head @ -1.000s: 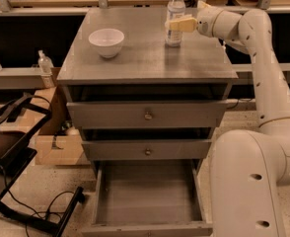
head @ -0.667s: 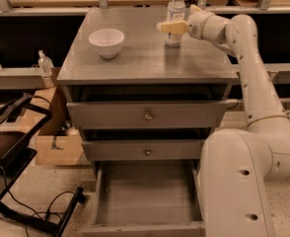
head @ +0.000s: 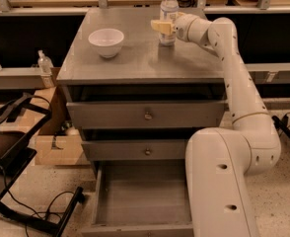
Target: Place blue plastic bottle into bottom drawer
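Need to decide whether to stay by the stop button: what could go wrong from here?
1. The tall, slim blue plastic bottle stands upright near the back edge of the cabinet top; the gripper at its side could tip it.
2. The white bowl sits to its left, so a leftward swing might strike it.
3. The robot's own arm stands before the right part of the open bottom drawer, perhaps narrowing the way in.
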`<control>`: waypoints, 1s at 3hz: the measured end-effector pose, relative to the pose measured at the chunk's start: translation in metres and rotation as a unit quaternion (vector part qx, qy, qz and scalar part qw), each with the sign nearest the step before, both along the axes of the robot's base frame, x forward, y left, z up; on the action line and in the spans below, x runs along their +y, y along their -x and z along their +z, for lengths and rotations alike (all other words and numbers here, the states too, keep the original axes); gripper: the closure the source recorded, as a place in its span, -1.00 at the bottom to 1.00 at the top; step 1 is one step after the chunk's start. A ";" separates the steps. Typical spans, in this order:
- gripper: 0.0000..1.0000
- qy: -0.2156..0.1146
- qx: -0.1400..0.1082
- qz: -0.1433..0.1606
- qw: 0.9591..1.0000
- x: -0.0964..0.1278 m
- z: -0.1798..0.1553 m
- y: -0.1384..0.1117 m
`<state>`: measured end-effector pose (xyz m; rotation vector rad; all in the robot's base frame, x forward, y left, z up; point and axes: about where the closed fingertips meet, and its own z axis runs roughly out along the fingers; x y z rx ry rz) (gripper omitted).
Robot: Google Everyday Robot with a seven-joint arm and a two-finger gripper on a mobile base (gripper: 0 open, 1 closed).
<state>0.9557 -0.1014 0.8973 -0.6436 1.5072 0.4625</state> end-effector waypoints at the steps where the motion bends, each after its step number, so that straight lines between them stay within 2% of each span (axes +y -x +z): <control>1: 0.60 0.011 0.009 -0.007 1.000 0.003 -0.007 -0.005; 2: 0.99 0.011 0.009 -0.006 1.000 0.003 -0.004 -0.005; 3: 1.00 0.011 0.009 -0.007 1.000 0.003 -0.004 -0.005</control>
